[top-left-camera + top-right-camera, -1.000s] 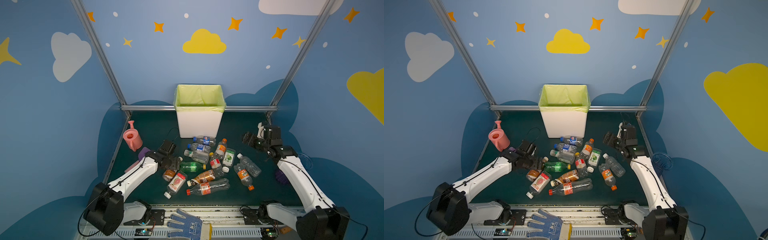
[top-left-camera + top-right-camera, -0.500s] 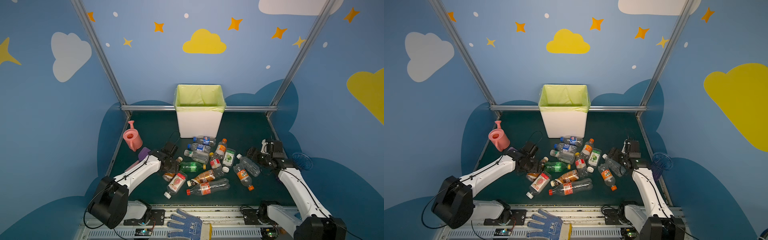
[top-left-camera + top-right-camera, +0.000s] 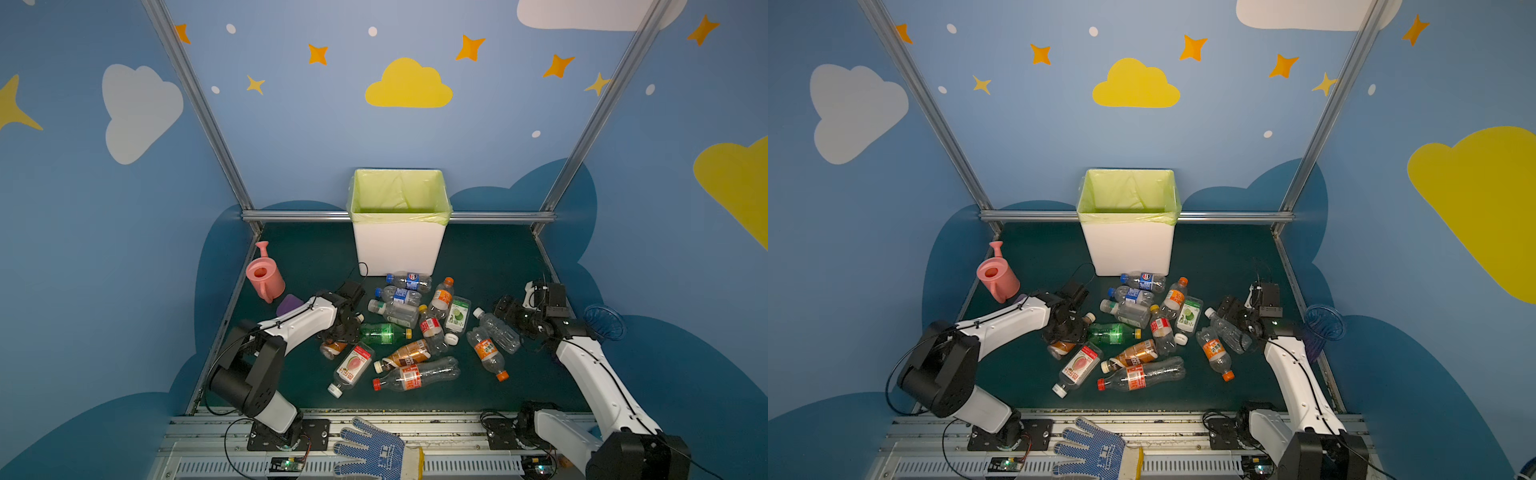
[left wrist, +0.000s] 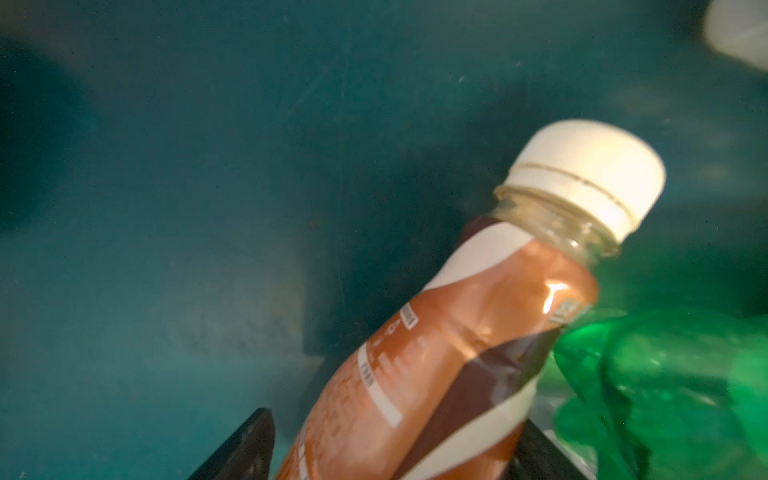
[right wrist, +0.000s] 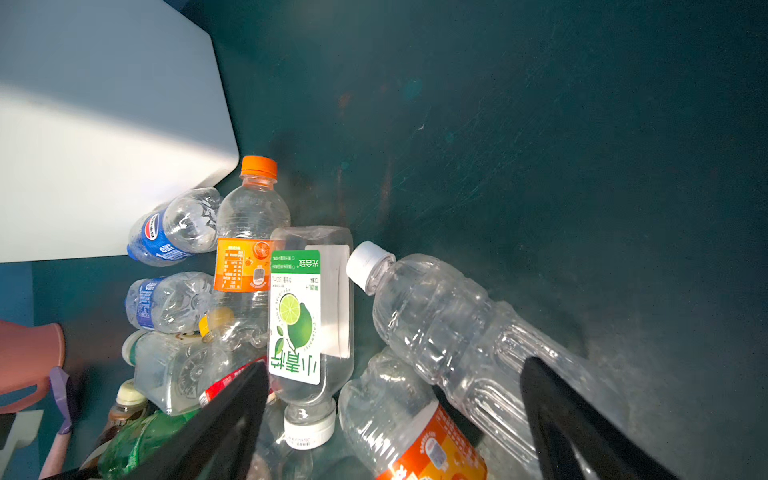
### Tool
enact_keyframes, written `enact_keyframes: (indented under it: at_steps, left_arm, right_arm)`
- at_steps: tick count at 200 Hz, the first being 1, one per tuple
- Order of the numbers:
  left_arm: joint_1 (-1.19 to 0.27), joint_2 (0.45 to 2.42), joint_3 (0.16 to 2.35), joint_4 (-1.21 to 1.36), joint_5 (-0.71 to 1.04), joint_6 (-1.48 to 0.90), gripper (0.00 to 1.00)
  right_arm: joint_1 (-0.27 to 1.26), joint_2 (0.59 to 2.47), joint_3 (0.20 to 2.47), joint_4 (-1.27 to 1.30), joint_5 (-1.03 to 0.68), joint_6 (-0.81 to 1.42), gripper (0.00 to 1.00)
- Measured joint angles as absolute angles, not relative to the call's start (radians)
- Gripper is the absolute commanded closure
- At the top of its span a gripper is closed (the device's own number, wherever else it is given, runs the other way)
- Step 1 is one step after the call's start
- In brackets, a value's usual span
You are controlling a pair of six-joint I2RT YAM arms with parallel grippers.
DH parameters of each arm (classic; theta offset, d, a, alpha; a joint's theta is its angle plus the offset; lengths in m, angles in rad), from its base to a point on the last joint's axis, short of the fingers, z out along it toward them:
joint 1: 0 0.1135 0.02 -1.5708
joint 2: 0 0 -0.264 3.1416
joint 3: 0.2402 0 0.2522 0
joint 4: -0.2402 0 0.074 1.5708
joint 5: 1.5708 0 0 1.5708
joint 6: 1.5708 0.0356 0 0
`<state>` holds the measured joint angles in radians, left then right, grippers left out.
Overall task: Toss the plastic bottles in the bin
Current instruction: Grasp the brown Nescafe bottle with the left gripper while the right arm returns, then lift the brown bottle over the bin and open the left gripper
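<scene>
Several plastic bottles (image 3: 409, 324) lie in a heap on the dark green table in front of the bin (image 3: 398, 249), white with a pale yellow-green liner. My left gripper (image 3: 347, 328) is down at the heap's left edge, astride a brown bottle (image 4: 436, 353) with a white cap. One finger touches it; a thin gap shows at the other. A green bottle (image 4: 665, 395) lies against it. My right gripper (image 5: 395, 415) is open, low at the heap's right edge. Between its fingers lie a clear white-capped bottle (image 5: 457, 324) and an orange-labelled one (image 5: 415, 436).
A pink watering can (image 3: 264, 276) and a purple scoop (image 3: 289, 303) stand behind my left arm near the left wall. A blue see-through cup (image 3: 604, 322) sits outside the right rail. A blue dotted glove (image 3: 374, 451) lies on the front rail.
My right arm came down from a raised pose to the clear bottles at the heap's right. My left gripper settled lower over the brown bottle and its jaws narrowed.
</scene>
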<state>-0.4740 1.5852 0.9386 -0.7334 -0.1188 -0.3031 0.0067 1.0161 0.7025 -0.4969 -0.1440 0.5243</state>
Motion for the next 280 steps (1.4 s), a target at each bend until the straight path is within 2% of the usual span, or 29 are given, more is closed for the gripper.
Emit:
enact_keyframes:
  at_steps: [29,86,126,149,181,212,238,268,280]
  left_arm:
    - [-0.471,1.618,0.973,-0.74,-0.126,-0.29,0.32]
    - [-0.443,1.702,1.002,-0.754,-0.094,-0.274,0.33]
    - [-0.434,1.709,1.017,-0.759,-0.075,-0.27,0.53]
    - [-0.424,1.668,1.017,-0.761,-0.068,-0.276,0.56]
    - [-0.359,1.506,1.084,-0.785,-0.038,-0.283,0.63]
    - [-0.237,1.323,1.288,-0.708,-0.009,-0.286,0.58]
    - [-0.21,1.219,1.477,-0.537,-0.02,-0.265,0.56]
    - [-0.212,1.286,1.745,-0.373,0.017,-0.264,0.54]
    - [-0.219,1.363,1.847,-0.327,0.059,-0.27,0.48]
  right_arm:
    - [-0.004,1.016,0.685,-0.493,-0.157,0.536,0.07]
    - [-0.039,1.012,0.65,-0.474,-0.182,0.543,0.06]
    - [-0.064,1.01,0.627,-0.469,-0.206,0.546,0.06]
    - [-0.076,1.004,0.623,-0.463,-0.215,0.546,0.06]
    - [-0.093,1.004,0.621,-0.448,-0.231,0.547,0.06]
    - [-0.109,1.004,0.62,-0.434,-0.252,0.554,0.06]
    - [-0.118,1.003,0.62,-0.426,-0.264,0.56,0.06]
    - [-0.135,0.984,0.62,-0.425,-0.278,0.563,0.06]
    - [-0.144,0.963,0.62,-0.425,-0.282,0.564,0.06]
